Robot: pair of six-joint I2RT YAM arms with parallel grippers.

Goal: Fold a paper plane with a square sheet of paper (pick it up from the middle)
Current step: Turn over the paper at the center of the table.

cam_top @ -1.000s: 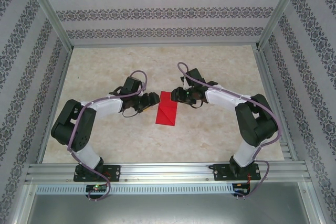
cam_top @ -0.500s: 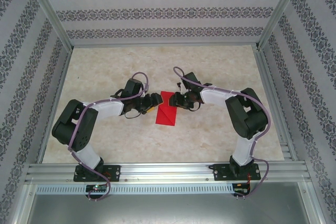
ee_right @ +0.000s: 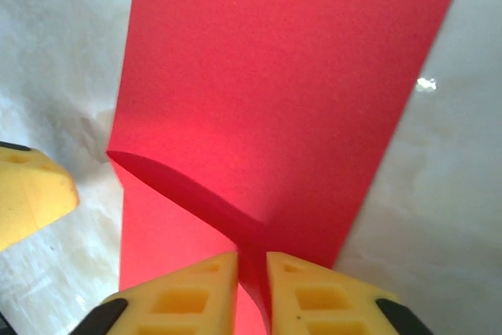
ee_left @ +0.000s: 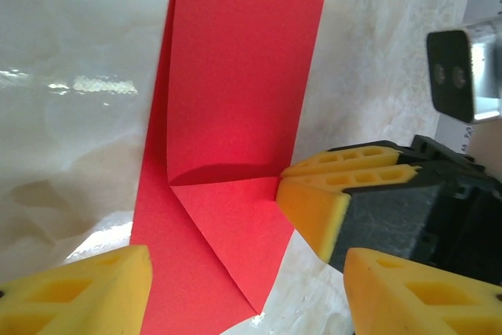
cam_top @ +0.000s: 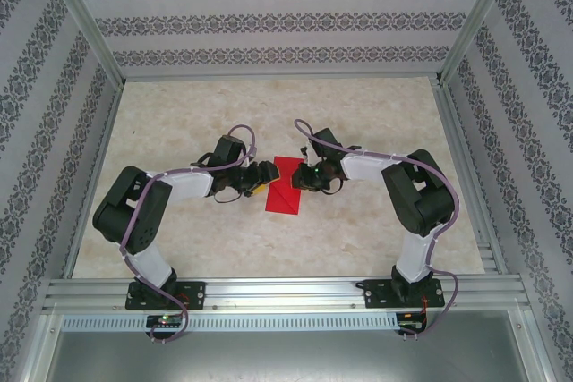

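The red sheet of paper (cam_top: 285,187) lies on the table between both arms as a folded rectangle with one corner creased over in a diagonal flap. In the right wrist view my right gripper (ee_right: 251,292) is closing on a raised edge of the paper (ee_right: 274,76), at the middle of its right side. My left gripper (ee_left: 247,296) is open in the left wrist view, its yellow fingers (ee_left: 78,292) spread over the paper's (ee_left: 235,100) near corner. There the right gripper (ee_left: 286,186) is closing on the flap's edge. From above, the left gripper (cam_top: 265,180) and right gripper (cam_top: 303,176) flank the sheet.
The pale marbled tabletop (cam_top: 358,114) is enclosed by patterned walls and an aluminium frame (cam_top: 286,292) at the near edge. Bare surface lies behind and in front of the paper. The two grippers stand close together, about a paper width apart.
My right gripper has come down onto the paper's right edge and is closing on it. My left gripper has crept right toward the paper's left edge. The paper has stayed in place.
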